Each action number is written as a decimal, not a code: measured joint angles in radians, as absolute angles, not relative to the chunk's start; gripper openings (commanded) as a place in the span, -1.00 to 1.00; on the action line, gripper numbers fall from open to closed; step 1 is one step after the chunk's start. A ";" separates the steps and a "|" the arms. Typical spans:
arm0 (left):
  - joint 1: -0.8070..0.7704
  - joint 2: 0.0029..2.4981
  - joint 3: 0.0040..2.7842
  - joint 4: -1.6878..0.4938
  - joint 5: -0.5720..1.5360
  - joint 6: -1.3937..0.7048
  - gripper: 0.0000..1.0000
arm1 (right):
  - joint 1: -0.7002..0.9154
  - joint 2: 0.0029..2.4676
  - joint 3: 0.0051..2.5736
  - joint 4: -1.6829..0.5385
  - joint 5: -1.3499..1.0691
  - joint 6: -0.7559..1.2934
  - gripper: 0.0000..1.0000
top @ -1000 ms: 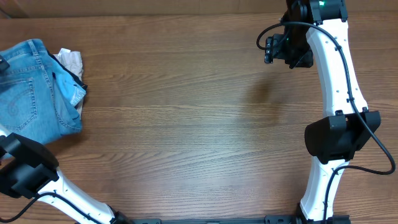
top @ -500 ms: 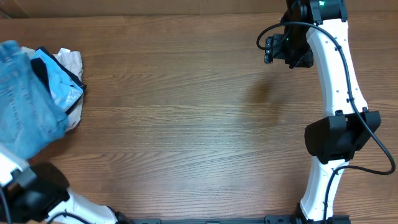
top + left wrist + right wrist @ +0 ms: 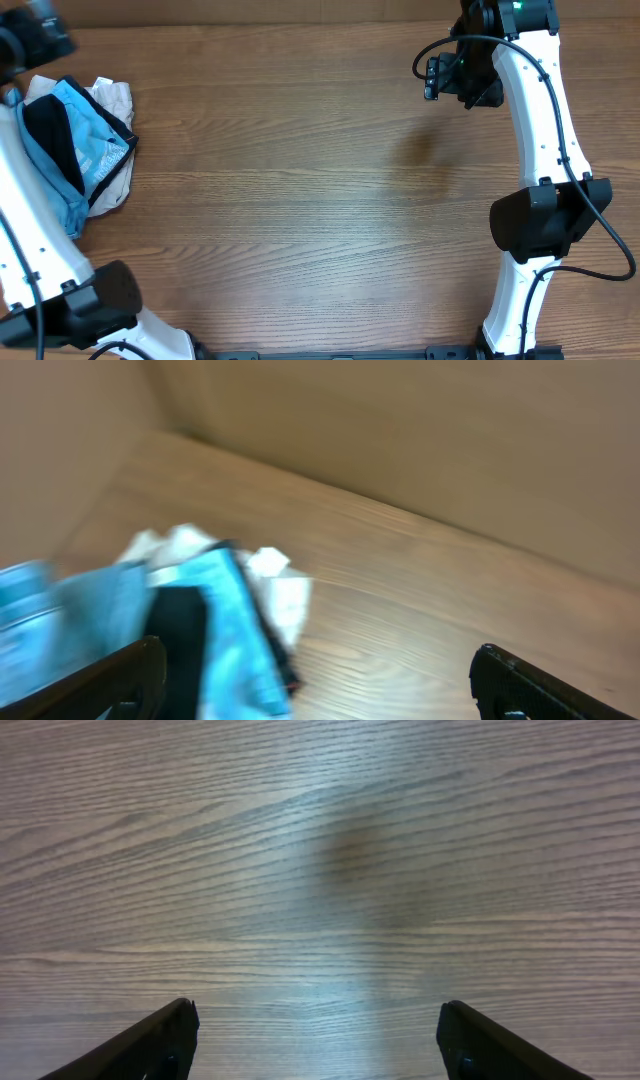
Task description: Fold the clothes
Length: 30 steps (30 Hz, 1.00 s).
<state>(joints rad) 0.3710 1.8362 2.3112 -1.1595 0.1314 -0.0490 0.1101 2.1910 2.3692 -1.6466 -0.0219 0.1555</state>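
The light blue jeans show in part at the left edge of the overhead view, mostly hidden by my left arm. A blurred, paler blue cloth [image 3: 40, 620] at the left edge of the left wrist view may be them; I cannot tell. My left gripper [image 3: 30, 35] is blurred at the table's back left corner, above the pile of other garments. In the left wrist view it [image 3: 315, 695] is open wide and empty. My right gripper [image 3: 440, 78] hangs over bare wood at the back right. In the right wrist view it [image 3: 315, 1045] is open and empty.
A pile lies at the left edge: a bright sky-blue garment [image 3: 95, 140], a black garment [image 3: 45, 135] and an off-white one [image 3: 112, 98]. They also show in the left wrist view, the sky-blue one [image 3: 235, 630] beside the black one [image 3: 180, 640]. A beige wall [image 3: 400, 430] stands behind the table.
The jeans, which lay on the pile at the left, have slid left and are now mostly hidden by my left arm, baring the sky-blue and black garments. My left arm has swung up to the back left corner.
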 measured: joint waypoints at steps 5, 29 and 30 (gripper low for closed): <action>0.205 1.819 2.311 -1.163 0.116 -0.014 1.00 | 0.110 2.191 2.369 -1.579 -0.022 0.156 0.62; -0.060 1.807 2.311 -1.376 0.123 0.081 0.65 | 0.041 2.105 2.369 -1.477 -0.056 0.162 1.00; -0.060 1.807 2.311 -1.388 0.127 0.082 0.63 | 0.033 2.083 2.369 -1.484 -0.055 0.162 1.00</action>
<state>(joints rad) -0.0597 1.8069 2.3112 -1.3884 0.1272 0.0818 0.0330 2.0834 2.3692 -1.4841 -0.0551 0.1616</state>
